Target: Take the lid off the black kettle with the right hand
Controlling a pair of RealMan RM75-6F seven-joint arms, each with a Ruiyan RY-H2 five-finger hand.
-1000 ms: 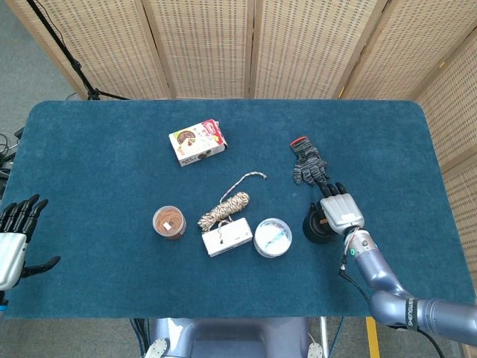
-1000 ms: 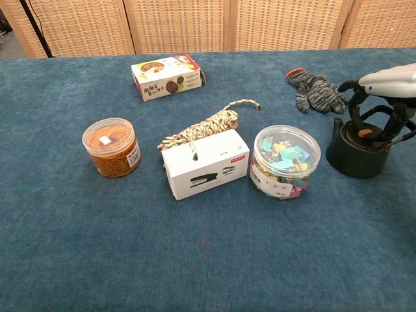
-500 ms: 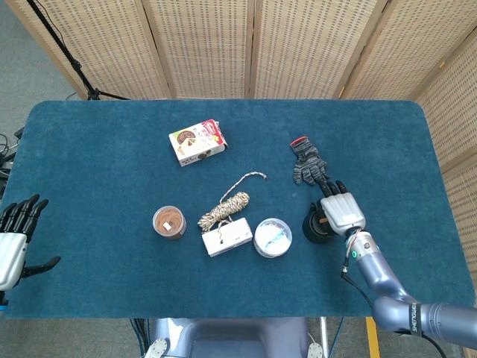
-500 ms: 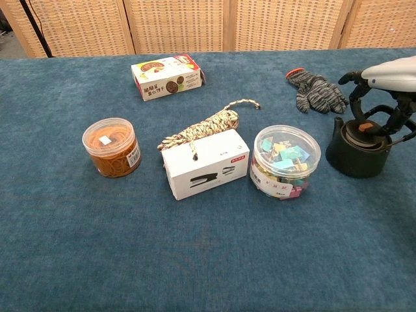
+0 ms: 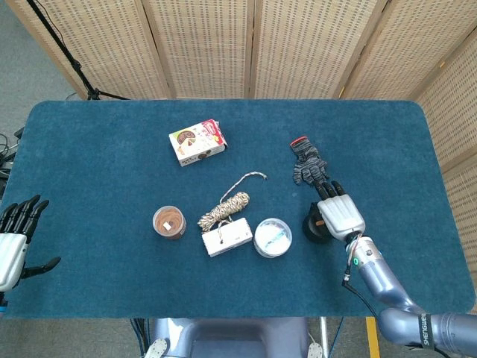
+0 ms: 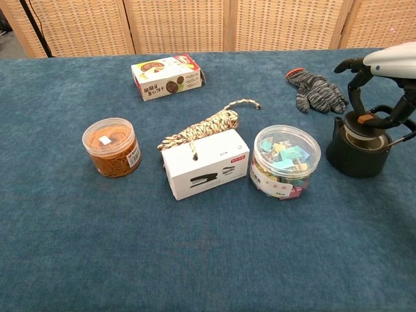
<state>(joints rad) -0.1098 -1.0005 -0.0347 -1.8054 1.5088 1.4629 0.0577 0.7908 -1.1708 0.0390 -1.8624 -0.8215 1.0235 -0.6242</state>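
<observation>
Head view: black kettle (image 5: 314, 227) sits right of centre in the frame, mostly hidden under the right hand (image 5: 340, 215). Grip can't be read from this angle. Left hand (image 5: 15, 235) rests at the far left edge, fingers apart, holding nothing.

Chest view: kettle (image 6: 359, 155) at the right edge. Lid (image 6: 364, 127) looks raised just clear of the rim, slightly tilted, right hand (image 6: 388, 84) above it, fingers (image 6: 398, 114) curled down and clamped around its orange knob (image 6: 361, 119).

Risks, as judged:
- Hold on the small knob looks thin; the lid could slip and drop back on the kettle.
- A tilted lid could catch the rim and drag or tip the kettle.
- Striped glove (image 6: 315, 90) lies just behind; a backward swing could brush it.
</observation>
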